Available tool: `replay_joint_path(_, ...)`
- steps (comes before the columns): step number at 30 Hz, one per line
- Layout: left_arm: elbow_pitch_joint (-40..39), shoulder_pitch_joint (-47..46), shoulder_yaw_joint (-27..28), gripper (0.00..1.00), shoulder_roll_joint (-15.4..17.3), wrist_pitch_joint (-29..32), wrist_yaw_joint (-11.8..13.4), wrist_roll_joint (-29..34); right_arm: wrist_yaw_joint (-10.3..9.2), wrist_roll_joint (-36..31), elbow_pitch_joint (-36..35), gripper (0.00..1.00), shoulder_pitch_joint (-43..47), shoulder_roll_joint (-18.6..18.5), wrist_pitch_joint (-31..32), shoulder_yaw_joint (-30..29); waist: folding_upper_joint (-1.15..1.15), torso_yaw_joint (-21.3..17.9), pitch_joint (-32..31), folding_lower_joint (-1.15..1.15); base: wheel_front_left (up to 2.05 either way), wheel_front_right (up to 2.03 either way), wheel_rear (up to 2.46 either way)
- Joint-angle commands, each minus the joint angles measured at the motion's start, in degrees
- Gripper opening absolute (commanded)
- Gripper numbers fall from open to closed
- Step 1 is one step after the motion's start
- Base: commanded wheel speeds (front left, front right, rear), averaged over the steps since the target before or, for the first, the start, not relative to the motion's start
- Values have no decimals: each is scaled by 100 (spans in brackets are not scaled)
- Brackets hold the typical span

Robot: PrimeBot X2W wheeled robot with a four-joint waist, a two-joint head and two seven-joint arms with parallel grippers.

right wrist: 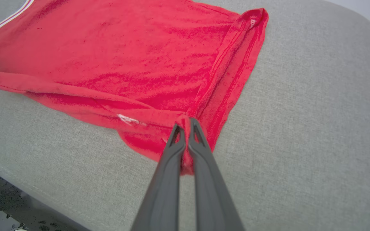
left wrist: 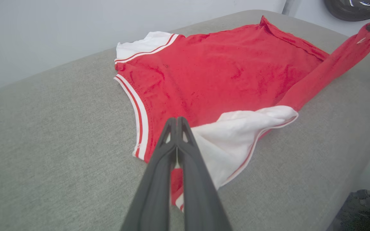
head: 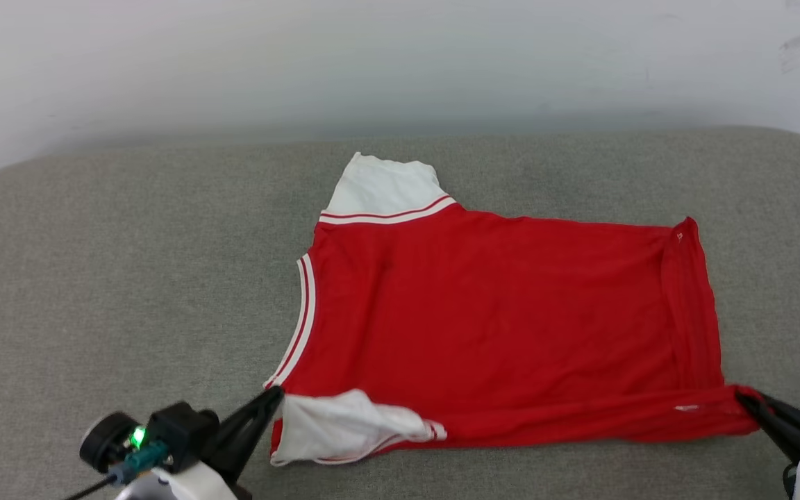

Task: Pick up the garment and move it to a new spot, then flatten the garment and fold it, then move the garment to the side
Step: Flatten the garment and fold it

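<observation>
Since the left gripper (head: 278, 395) and right gripper (head: 742, 397) each pinch a near corner, the garment's near side is lifted off the cushion (head: 129, 278); seemingly for folding.

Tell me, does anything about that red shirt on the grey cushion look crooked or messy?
Yes. The bright red jersey-style garment lies mostly flat, but its near white sleeve is crumpled beside the left gripper, and the hem corner bunches into a tight strip where the right gripper pinches it.
</observation>
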Motion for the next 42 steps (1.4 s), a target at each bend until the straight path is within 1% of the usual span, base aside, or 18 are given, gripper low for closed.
replay_joint_path(1, 90, -326, 96, 0, -48, -34, -67, 80, -5, -65, -80, 0, -174, 80, 45, -178, 0, -84, 217, 0, 0, 0, 0)
replay_joint_path(4, 258, -774, 215, 0, -101, -45, -153, 170, -5, -176, -149, 0, -338, 170, 140, -348, 0, -144, 418, 0, 0, 0, 0)
replay_joint_path(9, 645, -1503, 321, 0, -169, 14, -327, 313, -5, -284, -127, 0, -783, 351, 304, -465, 0, -261, 819, 0, 0, 0, 0)
replay_joint_path(15, 1217, -2220, 363, 0, -322, 104, -542, 390, -5, -320, 224, 0, -1347, 535, 565, -310, 0, -338, 1349, 0, 0, 0, 0)
replay_joint_path(18, 1591, -2524, 251, 0, -434, 219, -711, 434, -5, -356, 445, 0, -1630, 603, 716, -91, 0, -367, 1615, 0, 0, 0, 0)
replay_joint_path(19, 1591, -2524, 251, 0, -434, 219, -711, 434, -5, -356, 445, 0, -1630, 603, 716, -91, 0, -367, 1615, 0, 0, 0, 0)
replay_joint_path(20, 1859, -2690, 155, 0, -485, 280, -803, 468, -5, -388, 621, 0, -1801, 657, 798, 80, 0, -382, 1756, 0, 0, 0, 0)
replay_joint_path(21, 1859, -2690, 155, 0, -485, 280, -803, 468, -5, -388, 621, 0, -1801, 657, 798, 80, 0, -382, 1756, 0, 0, 0, 0)
replay_joint_path(26, 2554, -2910, -115, 0, -716, 324, -963, 332, -5, -385, 1095, 0, -2059, 719, 949, 536, 0, -380, 1927, 0, 0, 0, 0)
replay_joint_path(31, 3152, -2948, -433, 0, -854, 278, -997, 183, -7, -291, 1271, 0, -2288, 736, 746, 781, 0, -404, 1922, 0, 0, 0, 0)
replay_joint_path(35, 3269, -3030, -718, 0, -889, 177, -1008, 11, -5, -214, 1295, 0, -2403, 672, 574, 876, 0, -391, 1761, 0, 0, 0, 0)
replay_joint_path(36, 3290, -3050, -743, 0, -892, 159, -1008, -72, -5, -181, 1305, 16, -2419, 658, 529, 867, 0, -378, 1701, 0, 0, 0, 0)
replay_joint_path(37, 3297, -3103, -782, 50, -881, 139, -1008, -93, -5, -167, 1300, 60, -2418, 639, 480, 861, 0, -357, 1633, 0, 0, 0, 0)
replay_joint_path(38, 3308, -3206, -792, 100, -845, 95, -1009, -53, -5, -151, 1291, 100, -2404, 603, 413, 831, 0, -328, 1565, 0, 0, 0, 0)
replay_joint_path(42, 3310, -3482, -784, 100, -727, 0, -1005, -34, -5, -156, 1196, 100, -2251, 529, 192, 709, 0, -223, 1302, 0, 0, 0, 0)
